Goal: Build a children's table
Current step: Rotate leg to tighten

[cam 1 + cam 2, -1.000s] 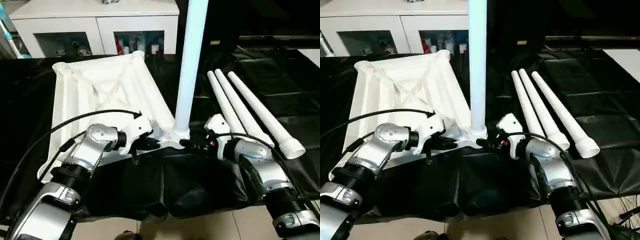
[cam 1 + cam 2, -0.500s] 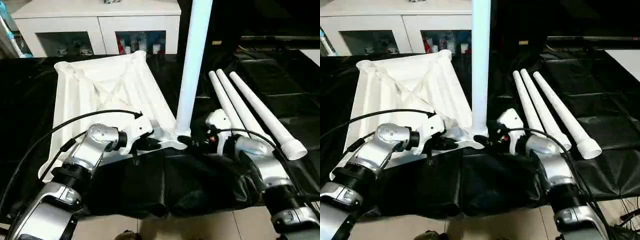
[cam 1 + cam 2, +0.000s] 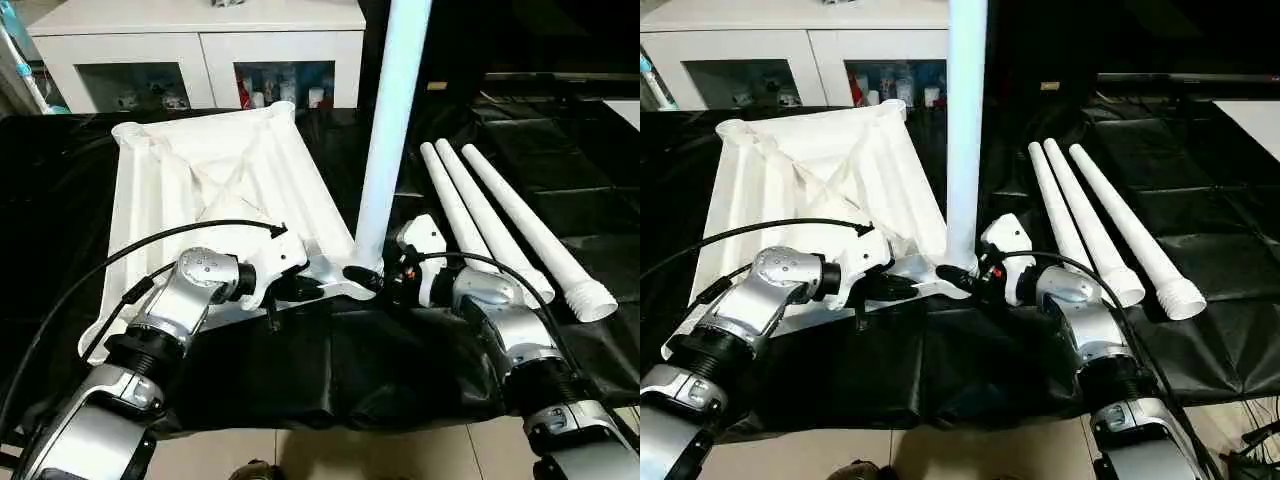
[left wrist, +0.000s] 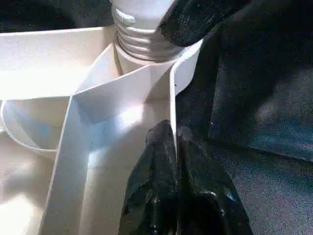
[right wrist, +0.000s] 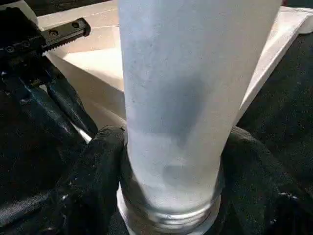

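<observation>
On the black-covered work table (image 3: 560,180), the white plastic rectangular tabletop (image 3: 215,190) lies underside up, at ten o'clock from the robot. Its near corner socket carries an upright long white tapered tube leg (image 3: 385,150). The left gripper (image 4: 173,147) is pinched together on the tabletop's rim. The right gripper (image 5: 171,161) clasps the leg's base, a finger on each side. Three spare white tube legs (image 3: 500,220) lie at two o'clock. Judging by the exposed thread, keep the leg plumb, twist in short turns and brace the rim firmly.
</observation>
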Robot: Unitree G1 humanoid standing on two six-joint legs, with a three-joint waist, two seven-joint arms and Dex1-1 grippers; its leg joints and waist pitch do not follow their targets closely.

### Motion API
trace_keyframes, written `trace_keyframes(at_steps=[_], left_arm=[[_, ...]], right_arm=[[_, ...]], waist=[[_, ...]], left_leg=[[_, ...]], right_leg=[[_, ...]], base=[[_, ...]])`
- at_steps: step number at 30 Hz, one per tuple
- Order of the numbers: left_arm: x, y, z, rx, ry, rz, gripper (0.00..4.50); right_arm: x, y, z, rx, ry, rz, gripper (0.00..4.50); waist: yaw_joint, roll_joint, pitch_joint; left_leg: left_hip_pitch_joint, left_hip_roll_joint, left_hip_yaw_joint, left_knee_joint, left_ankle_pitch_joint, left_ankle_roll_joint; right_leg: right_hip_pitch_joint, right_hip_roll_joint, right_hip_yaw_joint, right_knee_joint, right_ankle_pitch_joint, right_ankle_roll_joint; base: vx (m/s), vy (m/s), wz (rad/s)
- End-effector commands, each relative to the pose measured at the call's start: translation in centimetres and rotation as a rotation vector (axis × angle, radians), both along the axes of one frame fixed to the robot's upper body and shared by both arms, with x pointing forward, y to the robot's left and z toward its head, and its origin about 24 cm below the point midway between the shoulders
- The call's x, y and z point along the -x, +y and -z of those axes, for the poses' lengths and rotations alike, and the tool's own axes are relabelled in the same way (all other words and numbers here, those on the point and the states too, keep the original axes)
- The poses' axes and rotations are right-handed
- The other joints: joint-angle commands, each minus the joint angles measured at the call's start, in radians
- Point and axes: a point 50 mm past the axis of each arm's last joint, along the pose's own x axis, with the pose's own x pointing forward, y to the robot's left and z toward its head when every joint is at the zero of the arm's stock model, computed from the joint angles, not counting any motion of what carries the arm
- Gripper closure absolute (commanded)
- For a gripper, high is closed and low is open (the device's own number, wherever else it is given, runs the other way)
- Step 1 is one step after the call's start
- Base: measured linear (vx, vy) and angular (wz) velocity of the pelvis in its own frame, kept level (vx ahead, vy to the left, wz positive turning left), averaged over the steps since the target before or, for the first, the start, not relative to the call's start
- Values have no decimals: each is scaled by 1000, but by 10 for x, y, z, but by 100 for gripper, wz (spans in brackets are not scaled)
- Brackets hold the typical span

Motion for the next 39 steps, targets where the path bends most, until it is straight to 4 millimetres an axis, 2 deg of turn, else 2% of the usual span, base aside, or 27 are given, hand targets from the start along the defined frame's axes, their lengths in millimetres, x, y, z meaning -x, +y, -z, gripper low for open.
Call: trace_keyframes(at_steps=[1,4,6,11,12,15,17,18,20,21,23,26,27,28,29,32,34,36,37,38,39], left_arm=[[1,-3,-4,-13,-15,36,450],[2,-3,-4,-13,-15,37,450],[2,-3,-4,-14,-14,38,450],[1,-3,-4,-14,-12,37,450],[0,-4,-4,-10,-10,26,450],[0,-5,-4,-3,-6,11,450],[-6,-10,-2,3,-7,-50,450],[-11,-14,-2,-1,-12,-99,450],[-16,-17,-2,-4,-26,-145,450],[-22,-22,-4,2,-42,-194,450],[-28,-27,-7,14,-51,-244,450],[-34,-33,-10,25,-56,-299,450],[-41,-38,-14,23,-69,-356,450],[-44,-41,-16,15,-77,-385,450],[-49,-46,-18,-7,-103,-424,450],[-54,-54,-24,-9,-132,-464,450],[-55,-57,-25,-13,-144,-462,450],[-55,-60,-26,0,-153,-456,450],[-55,-61,-26,4,-151,-447,450],[-54,-62,-25,4,-150,-439,450],[-54,-62,-25,4,-150,-435,450]], right_arm=[[-1,-1,-2,19,-8,-17,184],[-1,-3,-2,21,-9,-16,187],[-1,-3,-2,19,-8,-15,187],[0,-1,0,24,-3,-13,188],[-1,0,4,37,8,19,188],[-3,0,9,53,17,66,188],[-6,4,18,66,41,166,188],[-7,9,23,68,60,233,188],[-9,14,25,66,66,280,188],[-12,20,26,55,78,337,188],[-15,26,26,40,94,399,189],[-20,33,25,36,99,465,189],[-26,39,23,55,93,543,189],[-29,42,21,53,92,589,189],[-34,47,18,36,105,668,189],[-38,59,14,-46,163,733,189],[-38,65,13,-75,181,728,189],[-36,74,10,-58,136,664,189],[-34,80,8,-65,121,620,156],[-34,81,7,-65,111,615,136],[-34,81,7,-63,105,615,122]], waist=[[3,7,-88],[3,6,-89],[4,11,-88],[4,11,-89],[2,8,-88],[1,9,-87],[-4,10,-82],[-9,7,-77],[-14,8,-72],[-16,6,-72],[-18,8,-72],[-19,10,-74],[-19,9,-74],[-23,8,-75],[-26,9,-76],[-25,9,-78],[-22,8,-83],[-19,7,-89],[-18,8,-92],[-16,7,-95],[-16,6,-95]], left_leg=[[27,79,-39,-64,-218,52],[27,79,-39,-64,-218,53],[27,79,-40,-64,-223,53],[28,79,-40,-65,-234,47],[27,79,-40,-65,-234,47],[27,79,-41,-67,-244,41],[31,78,-41,-69,-286,23],[34,76,-42,-71,-322,7],[38,74,-45,-73,-364,-13],[45,73,-49,-74,-401,-34],[43,71,-51,-76,-414,-39],[45,71,-51,-76,-414,-44],[42,70,-53,-77,-411,-40],[44,69,-50,-76,-407,-41],[44,66,-50,-75,-406,-43],[43,66,-49,-72,-381,-30],[37,68,-47,-73,-344,-16],[30,68,-43,-69,-274,11],[29,69,-43,-67,-251,19],[26,68,-41,-63,-208,41],[25,67,-40,-61,-193,53]], right_leg=[[50,-86,48,-57,-122,-272],[51,-86,48,-57,-119,-273],[49,-85,47,-57,-121,-274],[50,-85,47,-57,-119,-276],[51,-85,47,-57,-120,-276],[49,-86,48,-59,-139,-274],[43,-85,49,-65,-198,-268],[41,-86,50,-71,-264,-256],[38,-86,50,-78,-339,-236],[34,-89,50,-87,-412,-207],[33,-88,50,-89,-424,-196],[30,-87,51,-88,-399,-196],[35,-88,50,-88,-385,-197],[30,-86,50,-87,-370,-201],[30,-86,50,-87,-367,-206],[33,-89,52,-89,-337,-207],[39,-87,51,-81,-269,-214],[46,-86,50,-68,-151,-239],[48,-87,49,-63,-115,-247],[51,-88,48,-58,-54,-261],[52,-88,47,-57,-34,-267]], base=[[0,0,0],[0,0,0],[0,0,0],[0,0,0],[0,0,0],[0,0,0],[0,0,0],[0,0,0],[0,0,0],[0,0,0],[-26,0,-3],[0,0,0],[0,0,0],[0,0,0],[0,0,0],[0,0,0],[0,0,0],[0,0,0],[65,0,2],[0,0,0],[0,0,0]])
